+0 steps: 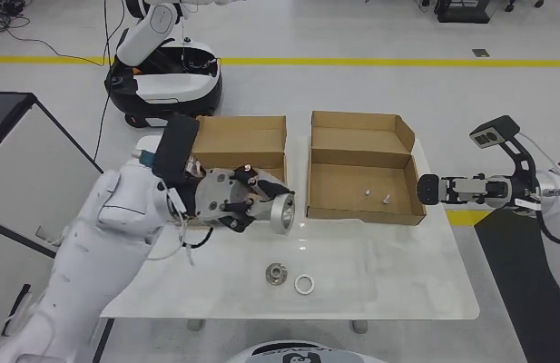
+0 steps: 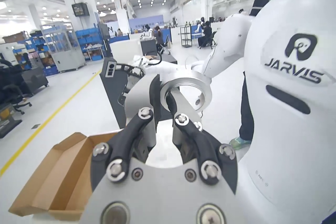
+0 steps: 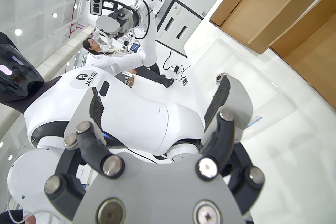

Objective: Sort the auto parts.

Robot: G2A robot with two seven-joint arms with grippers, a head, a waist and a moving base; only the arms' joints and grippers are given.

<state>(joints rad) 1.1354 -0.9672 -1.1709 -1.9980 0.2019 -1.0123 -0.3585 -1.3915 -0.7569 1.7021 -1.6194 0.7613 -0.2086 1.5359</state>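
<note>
My left gripper (image 1: 278, 213) hangs above the table's middle left, shut on a wide silver metal ring (image 1: 283, 212). In the left wrist view one finger sits inside the ring (image 2: 187, 90) and the other outside, pinching its wall. The same ring (image 3: 101, 37) appears far off in the right wrist view. A flanged metal part (image 1: 278, 273) and a white ring (image 1: 304, 284) lie on the table near its front. My right gripper (image 1: 427, 189) is open and holds nothing, just off the right box's right wall; its ribbed fingers (image 3: 219, 97) stand wide apart.
Two open cardboard boxes stand at the back of the white table (image 1: 388, 272): the left box (image 1: 239, 145) and the right box (image 1: 338, 186), which holds two small metal parts (image 1: 377, 194). Another robot's base (image 1: 166, 86) stands behind the table.
</note>
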